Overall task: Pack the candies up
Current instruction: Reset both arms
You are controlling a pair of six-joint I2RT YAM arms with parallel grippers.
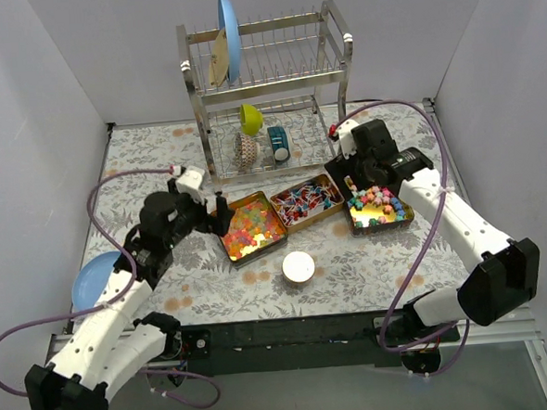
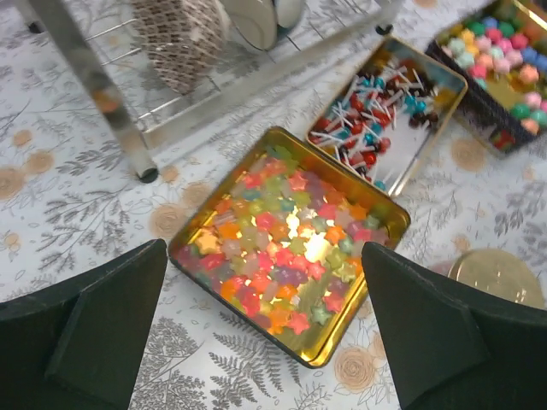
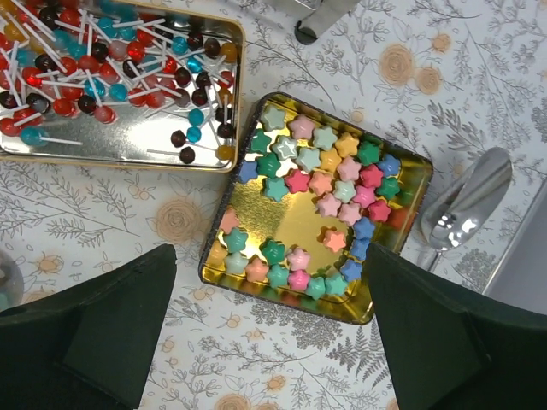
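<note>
Left wrist view: left pincer [image 2: 261,252] released, empty; gummy candies [image 2: 248,290] in tin [image 2: 181,242] directly beneath, between its fingers [image 2: 94,325]. Right pincer [image 3: 272,252] released, empty; star candies [image 3: 320,171] beneath. Lollipops [image 3: 102,68] beyond. Judged risk: a descending finger catches a tin rim, tipping it and spilling candies.

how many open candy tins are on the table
3 gold rectangular metal tins: gummy-star tin left, lollipop tin middle, pastel-star tin right. None seems hidden.
</note>
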